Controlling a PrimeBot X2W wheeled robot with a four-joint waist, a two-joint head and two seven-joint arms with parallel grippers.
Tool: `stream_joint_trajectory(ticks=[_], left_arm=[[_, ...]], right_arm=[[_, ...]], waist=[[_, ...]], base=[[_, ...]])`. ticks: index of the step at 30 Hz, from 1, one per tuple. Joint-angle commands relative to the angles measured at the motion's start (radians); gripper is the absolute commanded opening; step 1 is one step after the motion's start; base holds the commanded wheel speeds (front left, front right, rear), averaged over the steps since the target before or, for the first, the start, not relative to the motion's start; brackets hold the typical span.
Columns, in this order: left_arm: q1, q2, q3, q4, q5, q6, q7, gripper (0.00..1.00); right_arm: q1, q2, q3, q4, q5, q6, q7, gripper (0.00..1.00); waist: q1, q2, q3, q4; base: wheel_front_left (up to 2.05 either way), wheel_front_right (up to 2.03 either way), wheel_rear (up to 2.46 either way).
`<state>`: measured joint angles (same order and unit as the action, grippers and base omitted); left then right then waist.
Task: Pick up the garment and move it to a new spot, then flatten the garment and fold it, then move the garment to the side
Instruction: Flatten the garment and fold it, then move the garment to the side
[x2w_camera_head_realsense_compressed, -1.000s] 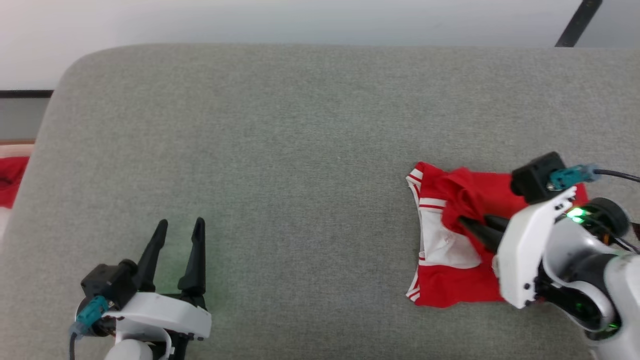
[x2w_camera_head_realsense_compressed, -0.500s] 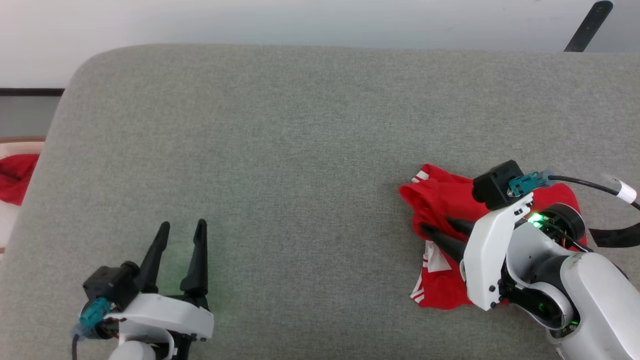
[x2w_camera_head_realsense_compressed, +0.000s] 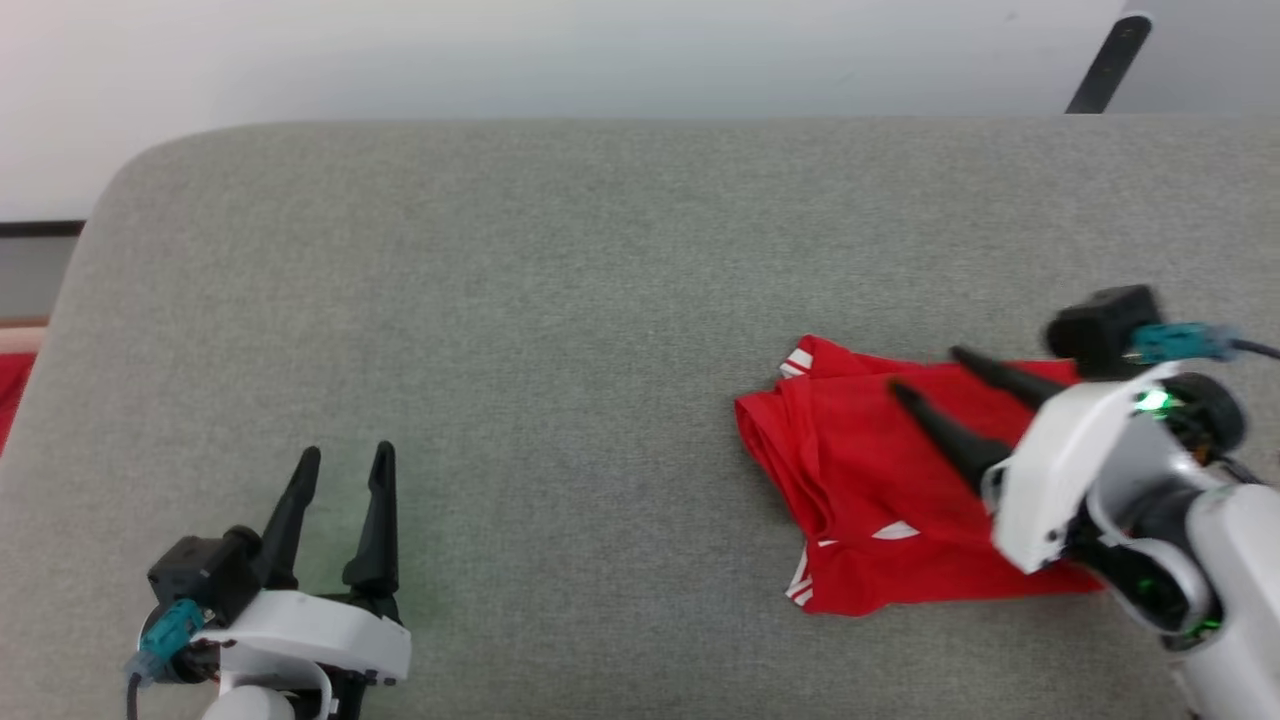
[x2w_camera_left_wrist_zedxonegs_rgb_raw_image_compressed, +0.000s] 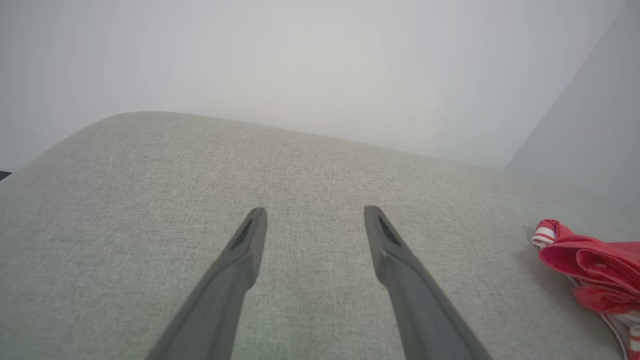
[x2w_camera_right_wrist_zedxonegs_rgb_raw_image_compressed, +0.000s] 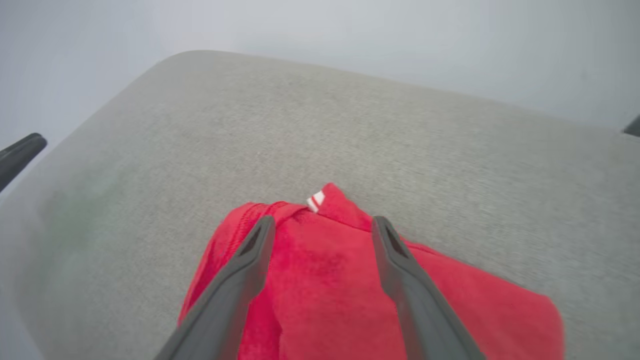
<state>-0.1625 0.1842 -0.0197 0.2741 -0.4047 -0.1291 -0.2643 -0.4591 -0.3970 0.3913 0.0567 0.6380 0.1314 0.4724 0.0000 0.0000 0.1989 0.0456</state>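
Right gripper (x2w_camera_head_realsense_compressed: 925, 369): pinched shut on the garment (x2w_camera_head_realsense_compressed: 870, 500) a second ago, now spread wide and empty, fingers over the red fabric. Garment: folded over, lying on the right part of the grey cushion (x2w_camera_head_realsense_compressed: 500, 300), striped white trim showing at its far-left and near-left corners. Left gripper (x2w_camera_head_realsense_compressed: 346, 450): fingers wide apart, empty, near left, well apart from the garment.
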Motion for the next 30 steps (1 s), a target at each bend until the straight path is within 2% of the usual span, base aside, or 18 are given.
stream_joint_trajectory(ticks=[1,12,18,23,30], left_arm=[[0.011,0.004,0.0,0.002,0.006,-0.002,0.001,1.0],[-0.011,0.023,-0.004,0.018,0.004,-0.002,0.001,1.0],[0.014,0.029,0.007,0.0,0.014,-0.002,0.001,1.0],[0.054,0.04,0.032,-0.036,0.032,-0.002,0.001,1.0],[0.138,0.041,0.054,-0.104,0.09,0.014,0.001,1.0]], right_arm=[[0.017,-0.007,-0.019,0.008,-0.009,-0.002,-0.018,1.0],[0.096,-0.012,-0.225,0.11,-0.097,-0.002,-0.278,1.0],[0.168,0.012,-0.279,0.116,-0.111,-0.002,-0.407,1.0],[0.231,0.027,-0.293,0.104,-0.103,-0.002,-0.467,1.0],[0.33,0.045,-0.338,0.068,-0.128,-0.002,-0.49,1.0]], waist=[[0.0,0.0,-0.009,-0.012],[0.0,0.0,-0.036,-0.054],[0.0,0.0,-0.056,-0.071],[0.0,0.0,-0.078,-0.08],[0.0,0.0,-0.111,-0.067]], base=[[0.0,0.0,0.0],[0.0,0.0,0.0],[0.0,0.0,0.0],[0.0,0.0,0.0],[0.0,0.0,0.0]])
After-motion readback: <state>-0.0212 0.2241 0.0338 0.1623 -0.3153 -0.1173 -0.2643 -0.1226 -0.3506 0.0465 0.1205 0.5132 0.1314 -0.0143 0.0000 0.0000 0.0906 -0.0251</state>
